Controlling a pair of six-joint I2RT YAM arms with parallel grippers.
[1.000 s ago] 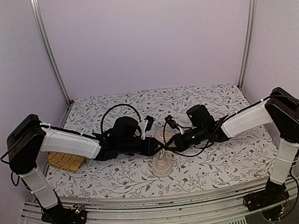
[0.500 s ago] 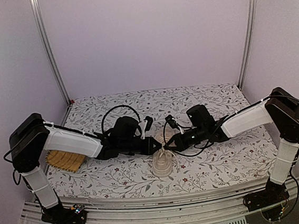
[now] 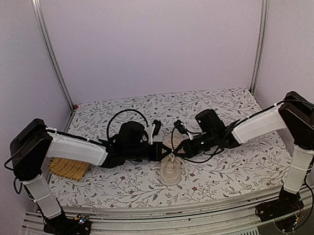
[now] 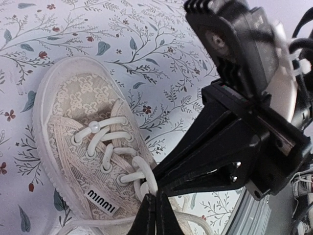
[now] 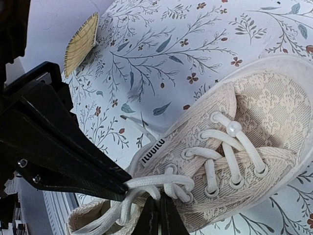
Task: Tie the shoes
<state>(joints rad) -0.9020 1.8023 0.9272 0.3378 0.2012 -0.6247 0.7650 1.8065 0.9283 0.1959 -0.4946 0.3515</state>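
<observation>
Not much has moved in the last second. In the overhead view the left arm's shoulder has nudged a touch toward the middle and its wrist has crept in with it, and the right wrist has barely shifted. The shoe (image 3: pixel 169 173) sits where it was, at the centre of the frame just below where the two wrists meet, on the flowered table (image 3: pixel 234 171). The yellow mat (image 3: pixel 68 169) lies well apart at the left.

From where I stand, the tying is well under way. The laces (image 4: pixel 105 134) are threaded through all the eyelets, with a pearl bead on the front crossing, but I see no knot or bow. One loose end trails off the near side of the shoe onto the cloth.

The left gripper (image 4: pixel 155 200) has its fingers pressed together with no gap showing. A strand from the top eyelets runs straight into their tips, so I take it to be pinching that lace. The right gripper (image 5: pixel 157 203) is closed just as tight at the bottom of its own view, with the looped strands near the tongue gathered at its tips. The two grippers are nose to nose over the tongue.

By my reckoning this is still to do: finishing the bow and drawing it snug.
</observation>
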